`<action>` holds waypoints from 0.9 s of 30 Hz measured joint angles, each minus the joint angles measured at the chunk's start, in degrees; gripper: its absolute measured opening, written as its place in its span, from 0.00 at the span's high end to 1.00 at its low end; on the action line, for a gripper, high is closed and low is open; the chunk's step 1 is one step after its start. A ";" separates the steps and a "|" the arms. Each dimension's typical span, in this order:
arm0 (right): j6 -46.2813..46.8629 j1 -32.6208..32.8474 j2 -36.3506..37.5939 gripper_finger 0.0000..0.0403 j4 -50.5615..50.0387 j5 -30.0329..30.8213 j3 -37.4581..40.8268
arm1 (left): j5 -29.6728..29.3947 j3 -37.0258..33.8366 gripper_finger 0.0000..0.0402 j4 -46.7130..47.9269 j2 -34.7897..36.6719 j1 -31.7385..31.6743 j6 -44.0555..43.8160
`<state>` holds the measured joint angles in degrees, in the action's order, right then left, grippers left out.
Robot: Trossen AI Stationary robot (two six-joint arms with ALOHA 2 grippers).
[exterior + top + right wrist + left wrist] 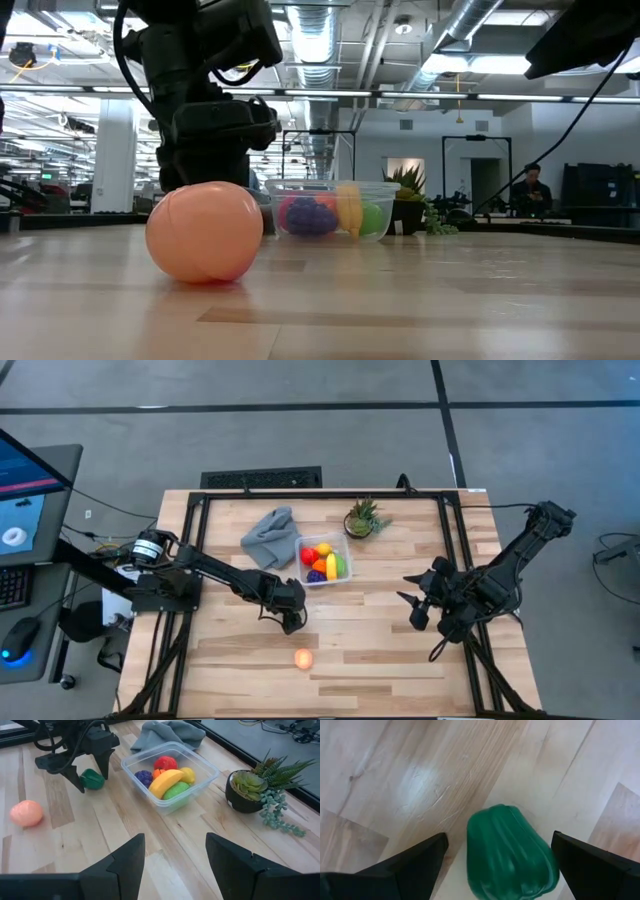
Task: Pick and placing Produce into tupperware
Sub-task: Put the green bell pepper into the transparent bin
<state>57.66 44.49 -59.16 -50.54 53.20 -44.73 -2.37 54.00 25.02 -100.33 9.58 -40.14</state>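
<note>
A dark green toy pepper (512, 852) lies on the wooden table near its middle. My left gripper (498, 837) points down over it, open, one finger on either side and a gap showing at each; the right wrist view shows that gripper (94, 782) straddling the pepper (92, 779). A peach-coloured fruit (303, 658) rests on the table closer to the near edge. The clear tupperware (345, 543) holds several pieces of produce, among them a yellow banana (167, 780). My right gripper (412, 605) hangs open above the table's right part, with nothing between its fingers.
A crumpled grey cloth (268, 535) lies just left of the tupperware. A small spiky potted plant (362, 520) stands behind it near the far edge. A black frame (190, 560) runs around the table's edges. Bare wood lies between the two grippers.
</note>
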 joint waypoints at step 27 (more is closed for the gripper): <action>0.47 0.00 0.00 0.42 0.00 0.07 0.00 | -2.39 -0.15 0.16 1.41 -0.02 -0.02 -0.28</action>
<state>58.13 44.49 -59.16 -50.54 53.28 -44.73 -4.75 53.84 26.44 -100.36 9.56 -40.42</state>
